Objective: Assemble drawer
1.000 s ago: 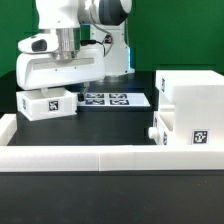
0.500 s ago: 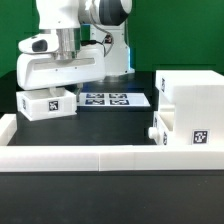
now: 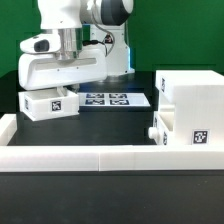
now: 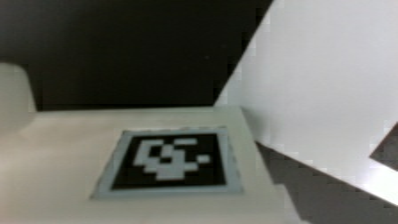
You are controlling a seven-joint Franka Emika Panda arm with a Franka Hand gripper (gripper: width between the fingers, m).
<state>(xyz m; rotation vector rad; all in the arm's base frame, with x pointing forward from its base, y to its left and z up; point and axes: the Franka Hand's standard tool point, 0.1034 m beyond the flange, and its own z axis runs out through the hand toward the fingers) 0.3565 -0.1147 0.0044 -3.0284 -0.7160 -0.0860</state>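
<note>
Step in hand: pickup of the small tray (image 3: 48, 104) at the exterior view's left of the desk (image 3: 110, 195). Gripper (image 3: 66, 88) sits directly over it; fingers are closed on it. Next move: carry to the case (image 3: 190, 105).

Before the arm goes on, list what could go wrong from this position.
1. The gripper sits low over the small tray and its fingertips are closed on it; the tray might slip or tilt if lifted.
2. The marker board lies right beside that tray; dragging the tray could scrape it.
3. The large case and second tray stand close together on the exterior view's right, leaving little room.
</note>
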